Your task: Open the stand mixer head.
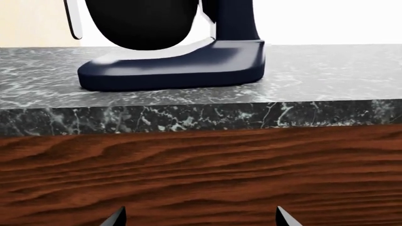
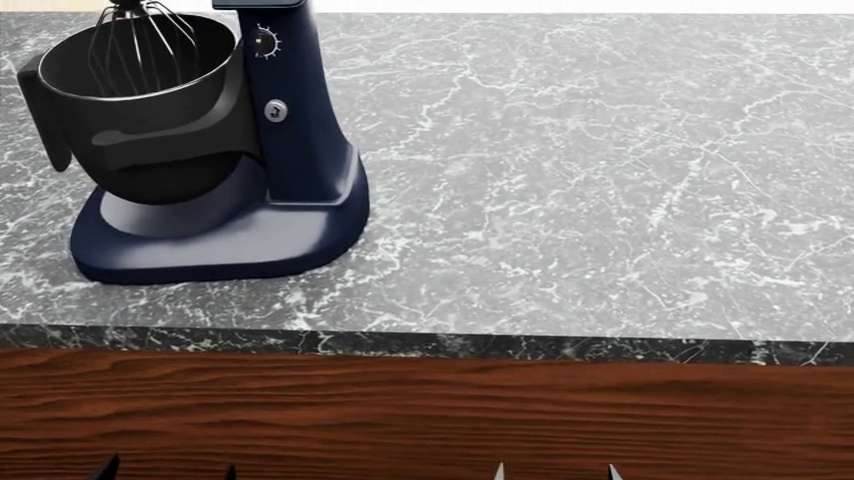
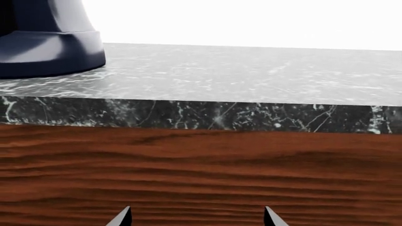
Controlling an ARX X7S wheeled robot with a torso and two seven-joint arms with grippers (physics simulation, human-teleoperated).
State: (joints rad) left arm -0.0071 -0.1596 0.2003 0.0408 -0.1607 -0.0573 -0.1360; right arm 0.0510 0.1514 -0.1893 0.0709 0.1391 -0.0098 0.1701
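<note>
A navy-blue stand mixer stands on the marble counter at the far left. Its column [image 2: 296,100] with a dial, its flat base [image 2: 227,245] and its black bowl [image 2: 140,110] show in the head view. Only the wire whisk [image 2: 140,40] of the stand mixer head shows; the housing is cut off by the frame top. The left wrist view shows the base [image 1: 176,66] and the bowl's underside [image 1: 141,23]. My left gripper [image 2: 167,470] and right gripper [image 2: 555,470] are both open and empty, low in front of the wooden cabinet front, well short of the mixer.
The grey marble counter [image 2: 574,180] stretches right of the mixer. Its front edge [image 2: 427,345] overhangs a dark wood cabinet front [image 2: 427,410]. The right wrist view shows the mixer base corner [image 3: 50,52] and the counter edge [image 3: 201,115].
</note>
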